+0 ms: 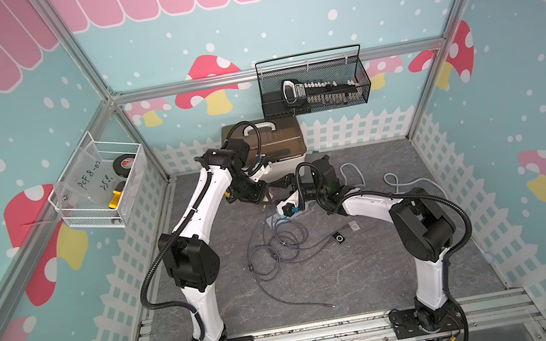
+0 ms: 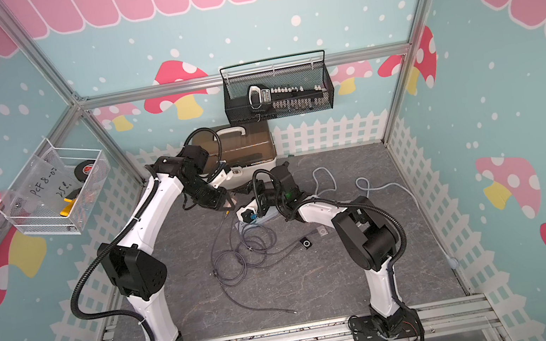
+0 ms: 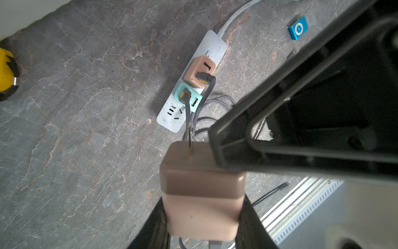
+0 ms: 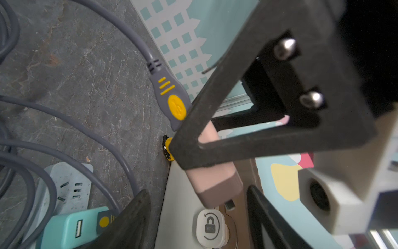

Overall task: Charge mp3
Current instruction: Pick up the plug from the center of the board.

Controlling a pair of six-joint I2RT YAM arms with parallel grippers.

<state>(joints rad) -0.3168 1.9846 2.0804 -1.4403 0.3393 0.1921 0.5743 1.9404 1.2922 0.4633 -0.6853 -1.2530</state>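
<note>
Pink charger (image 3: pixel 202 194), prongs (image 3: pixel 190 138) toward power strip (image 3: pixel 169 121)

The charger (image 3: pixel 200 213) between the black fingers of the left gripper (image 3: pixel 206 185) is pale pink with a darker, brownish-pink end. Beyond that gripper's tip lies a white power strip (image 3: pixel 170 122). It carries a peach charger (image 3: pixel 195 66) and a mint-green charger (image 3: pixel 178 88). The cables (image 3: pixel 187 112) in them are grey, with yellow marks on their ends. Farther off is a bright blue music player (image 3: pixel 298 28) with a white ring. The floor (image 3: pixel 86 129) is dark grey, veined pale with rusty streaks. Beside the right gripper (image 4: pixel 159 174), a grey plug (image 4: pixel 170 94) bears yellow stripes and a yellow disc. The walls (image 1: pixel 531 100) are teal, dotted white, with red and pink mushrooms.
</note>
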